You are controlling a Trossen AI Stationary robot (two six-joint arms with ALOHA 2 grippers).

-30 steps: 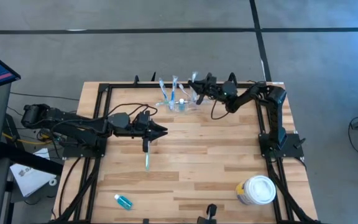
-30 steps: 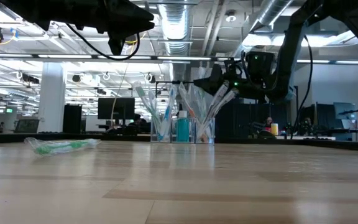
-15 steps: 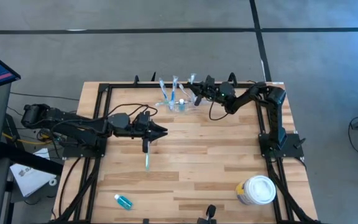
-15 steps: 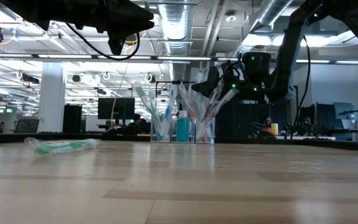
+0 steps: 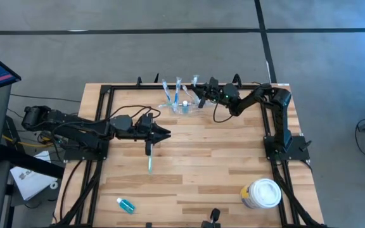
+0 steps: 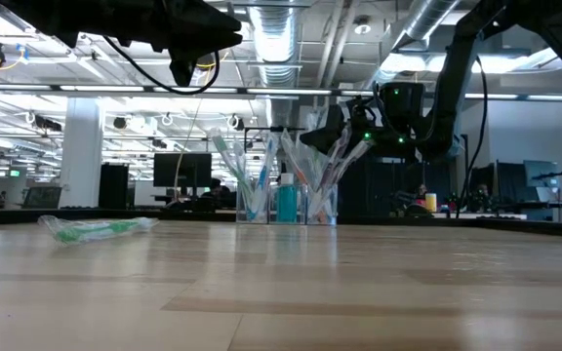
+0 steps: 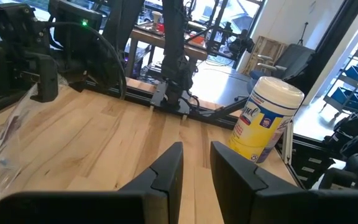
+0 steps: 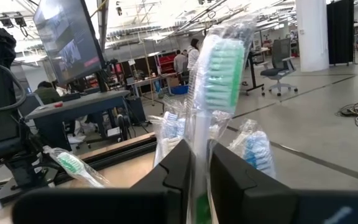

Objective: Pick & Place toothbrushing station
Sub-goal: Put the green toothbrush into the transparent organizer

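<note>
The clear toothbrushing station [image 5: 181, 105] stands at the table's far middle. It holds several wrapped toothbrushes and a teal bottle [image 6: 287, 200]. My right gripper [image 5: 201, 95] is just right of it, slightly open around a wrapped toothbrush with green bristles [image 8: 218, 68]. My left gripper [image 5: 165, 133] hovers over the table's middle left, empty, with a narrow gap between its fingers [image 7: 166, 171]. Another wrapped green toothbrush [image 5: 149, 163] lies flat on the table, just nearer than my left gripper. My right gripper has loosened, with the toothbrush's handle [image 8: 197, 186] between its two fingers, in the clear wrapper. The fingers come from the table's right, roughly level. The brush slants, head [image 6: 347, 146] up, and its lower end reaches down to the station's right side [image 6: 322, 200].
A round white-lidded tub [image 5: 262, 193] stands at the near right, and also shows in the left wrist view [image 7: 265, 118]. A small blue bottle [image 5: 125, 204] lies at the near left. Black frame rails [image 5: 100, 145] run along the table's sides.
My right gripper has moved a little toward the station and slightly down with the green toothbrush, and has started to open around it.
</note>
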